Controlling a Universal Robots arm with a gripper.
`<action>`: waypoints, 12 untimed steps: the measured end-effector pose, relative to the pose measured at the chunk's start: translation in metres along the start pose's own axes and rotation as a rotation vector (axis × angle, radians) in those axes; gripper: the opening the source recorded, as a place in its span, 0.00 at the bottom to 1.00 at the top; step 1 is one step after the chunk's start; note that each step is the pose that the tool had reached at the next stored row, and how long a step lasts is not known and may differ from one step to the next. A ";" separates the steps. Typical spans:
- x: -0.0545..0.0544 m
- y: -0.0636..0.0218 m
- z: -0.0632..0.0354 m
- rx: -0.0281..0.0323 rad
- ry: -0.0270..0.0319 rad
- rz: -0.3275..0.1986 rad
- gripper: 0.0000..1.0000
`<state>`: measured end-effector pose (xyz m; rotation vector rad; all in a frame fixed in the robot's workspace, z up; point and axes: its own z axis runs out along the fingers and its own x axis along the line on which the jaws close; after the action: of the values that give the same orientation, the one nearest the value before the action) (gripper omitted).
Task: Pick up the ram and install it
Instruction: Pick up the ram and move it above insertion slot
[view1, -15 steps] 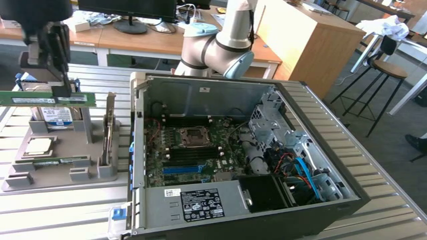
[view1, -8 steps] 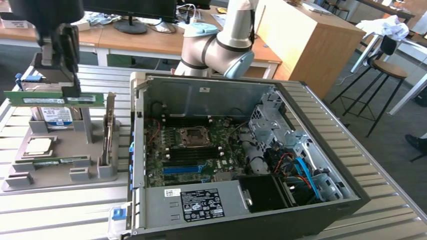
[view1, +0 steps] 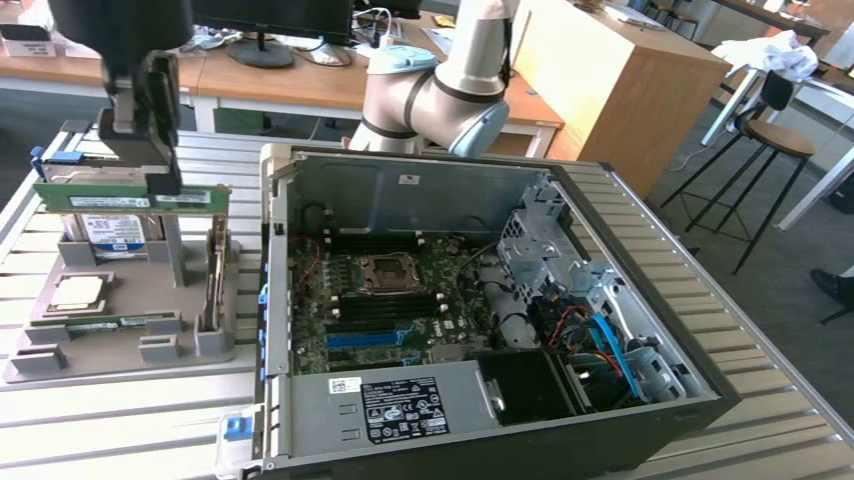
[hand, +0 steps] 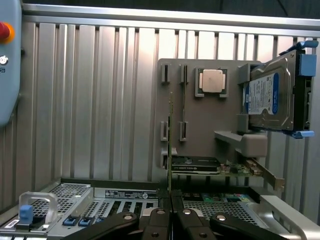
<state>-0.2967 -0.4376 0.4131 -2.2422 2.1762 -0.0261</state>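
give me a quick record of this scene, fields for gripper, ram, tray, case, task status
gripper: shut on the ram
ram: held level over the grey tray, outside the computer case
grey tray: at the exterior view's left, carries a hard drive and a processor chip
computer case: side open, motherboard exposed
task status: ram picked up, not yet installed

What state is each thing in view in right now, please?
end effector: shut on the ram
ram: gripped, held level above the grey fixture
computer case: open, side panel off, motherboard exposed
hard drive: standing on edge in the fixture
processor: lying flat in the fixture
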 end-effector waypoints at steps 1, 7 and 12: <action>0.000 -0.0017 0.0000 0.0000 0.0000 0.000 0.11; 0.000 -0.0093 0.0002 -0.0001 0.0001 0.000 0.11; 0.000 -0.0143 0.0003 0.0000 0.0000 0.000 0.11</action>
<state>-0.2823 -0.4374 0.4131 -2.2423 2.1761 -0.0261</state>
